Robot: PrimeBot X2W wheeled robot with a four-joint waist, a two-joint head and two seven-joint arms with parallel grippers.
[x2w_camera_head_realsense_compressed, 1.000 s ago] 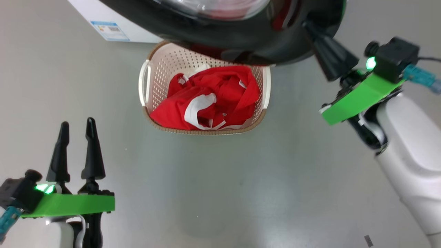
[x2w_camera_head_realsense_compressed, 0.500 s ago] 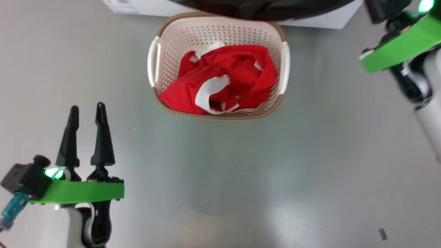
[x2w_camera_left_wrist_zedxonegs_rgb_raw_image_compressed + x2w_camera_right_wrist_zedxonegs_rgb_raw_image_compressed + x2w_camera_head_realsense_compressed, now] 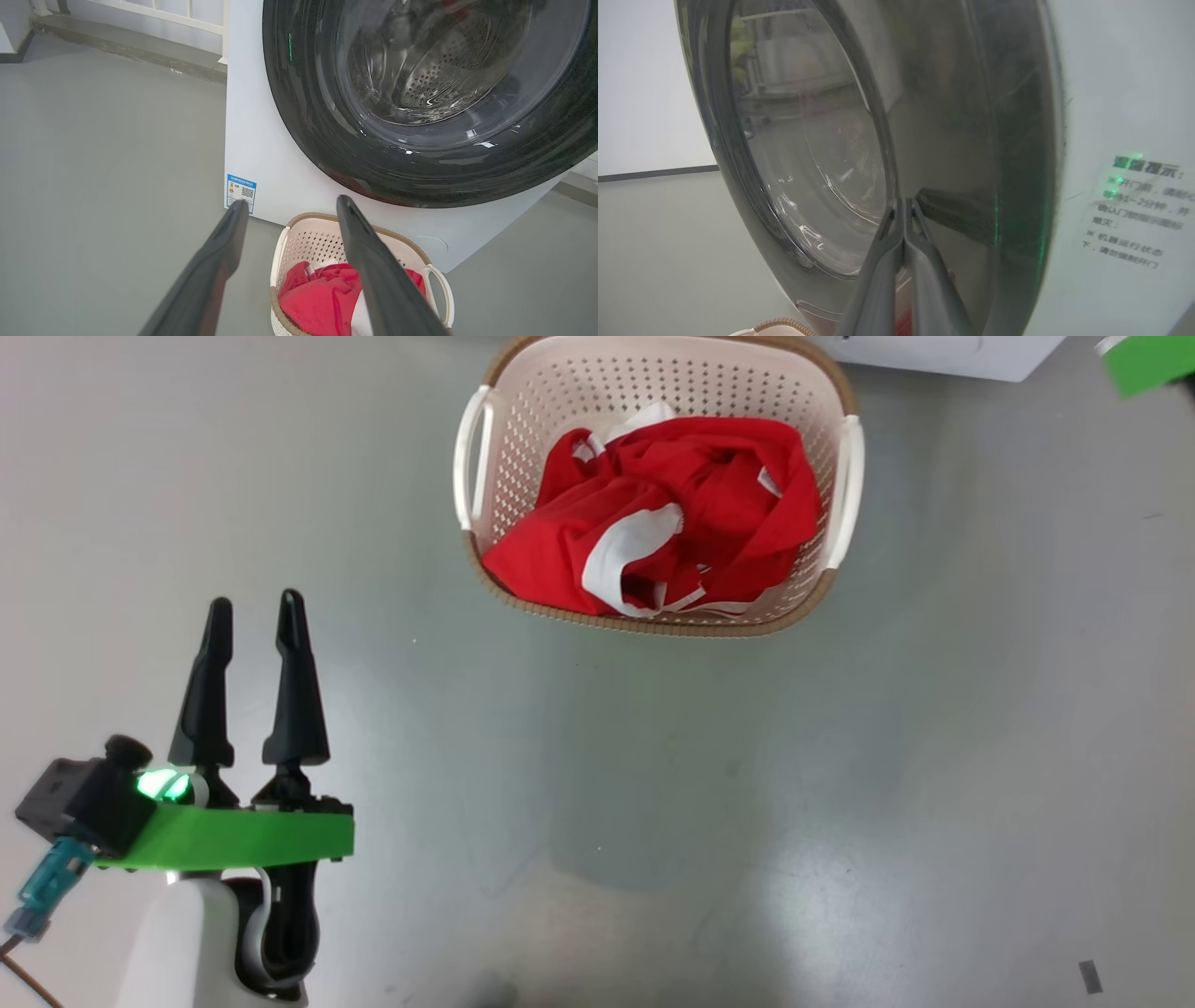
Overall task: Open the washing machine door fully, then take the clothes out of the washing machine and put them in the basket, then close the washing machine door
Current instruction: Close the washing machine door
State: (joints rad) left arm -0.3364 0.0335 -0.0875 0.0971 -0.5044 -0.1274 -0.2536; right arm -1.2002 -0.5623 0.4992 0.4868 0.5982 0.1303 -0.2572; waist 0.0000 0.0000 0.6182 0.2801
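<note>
Seeing left hand (image 3: 255,599) spread wide above the floor (image 3: 653,803), gripping nothing, and right hand (image 3: 903,203) pinched tight, empty, tips right by the door (image 3: 962,116), can't tell if touching.

basket (image 3: 560,401): one is counted
washing machine (image 3: 252,140): one
washing machine door (image 3: 303,116): one
clothes (image 3: 719,495): one red heap is seen

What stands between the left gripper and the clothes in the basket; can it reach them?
Probably yes. The left gripper is open and empty, only bare floor lies between it and the basket, and the clothes lie uncovered. The washing machine door does not overhang them.
</note>
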